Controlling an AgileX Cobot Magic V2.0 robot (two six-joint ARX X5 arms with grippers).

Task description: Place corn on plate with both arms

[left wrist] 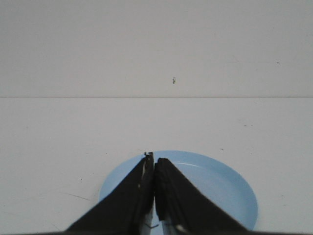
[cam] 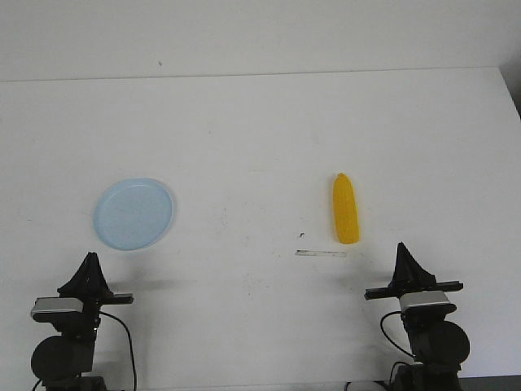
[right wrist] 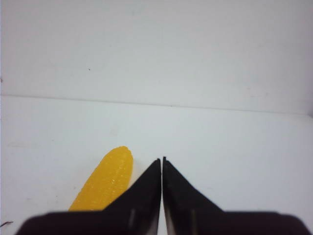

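The yellow corn lies on the white table right of centre, its pointed end away from me. It also shows in the right wrist view, beside the fingers. The pale blue plate sits empty at the left, and shows in the left wrist view behind the fingers. My left gripper is shut and empty near the table's front edge, just short of the plate; its tips meet in the left wrist view. My right gripper is shut and empty, to the right of and nearer than the corn; it also shows in the right wrist view.
A thin pale strip lies on the table just in front of the corn. The white table ends at a back edge against a white wall, and its right edge shows at the far right.
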